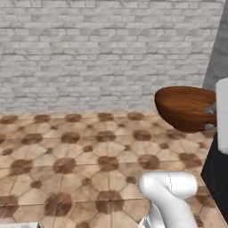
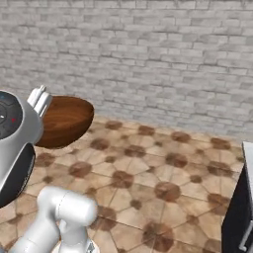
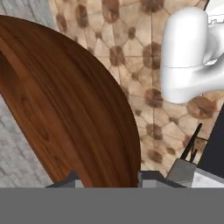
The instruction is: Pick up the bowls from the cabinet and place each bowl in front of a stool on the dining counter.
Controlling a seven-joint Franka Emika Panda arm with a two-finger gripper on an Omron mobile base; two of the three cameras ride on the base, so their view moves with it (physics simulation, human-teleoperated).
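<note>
Nearest the cameras, the white arm's elbow (image 1: 169, 189) is seen low in the left base view and again low in the right base view (image 2: 64, 210), with the rounded grey hand housing (image 2: 12, 143) standing large at the left edge of the right base view.

Just beyond it, the gripper (image 3: 107, 177) is closed on the rim of the reddish-brown wooden bowl (image 1: 187, 108): in the hand view the two dark finger tips rise on either side of the bowl's wall (image 3: 70, 105), one against its inner face and one against its outer face. The bowl is held in the air, clear of the floor, tilted so that its opening faces partly sideways (its glossy inside is visible in the left base view, its rounded underside in the right base view (image 2: 66, 121)). Pale gripper fingers (image 2: 39, 101) are seen at the bowl's rim.

Below and past the bowl, a tiled floor (image 1: 67, 164) of beige tiles with brown insets is spread out. A dark charcoal cabinet side (image 2: 237, 212) is seen at the lower right of the right base view.

Farthest off, a pale grey brick wall (image 1: 98, 53) is seen rising from the far edge of the floor.
</note>
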